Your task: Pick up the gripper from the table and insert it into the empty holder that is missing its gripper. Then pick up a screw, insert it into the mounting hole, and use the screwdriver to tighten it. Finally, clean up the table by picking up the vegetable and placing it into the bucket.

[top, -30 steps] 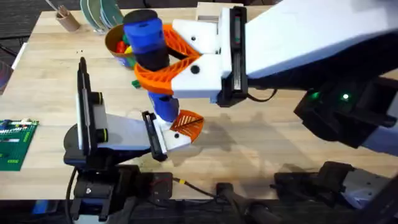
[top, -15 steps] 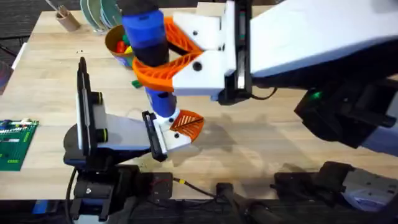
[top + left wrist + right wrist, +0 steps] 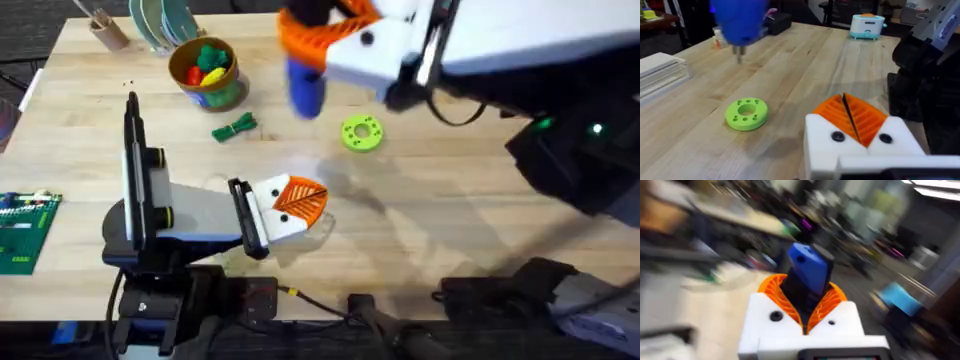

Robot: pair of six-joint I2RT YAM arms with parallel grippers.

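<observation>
From above, the right gripper point(image 3: 330, 45) hangs over the far side of the table point(image 3: 450, 220), clamped on the blue screwdriver point(image 3: 305, 85). The green disc point(image 3: 362, 133) lies just beside it. The vegetable point(image 3: 235, 127) lies near the bucket point(image 3: 205, 72). The left gripper point(image 3: 295, 203) rests low, orange pads pressed together.

Left wrist: closed pads point(image 3: 852, 115), disc point(image 3: 746, 113), screwdriver tip point(image 3: 738, 27) hovering beyond.

Right wrist: pads point(image 3: 805, 302) squeeze the screwdriver point(image 3: 807, 277).

A bright green disc with holes point(image 3: 361, 133) lies flat on the wooden counter point(image 3: 450, 230). A green circuit board point(image 3: 24, 232) sits at the counter's left edge; a tan cup with sticks point(image 3: 106, 29) stands at the far-left corner.
</observation>
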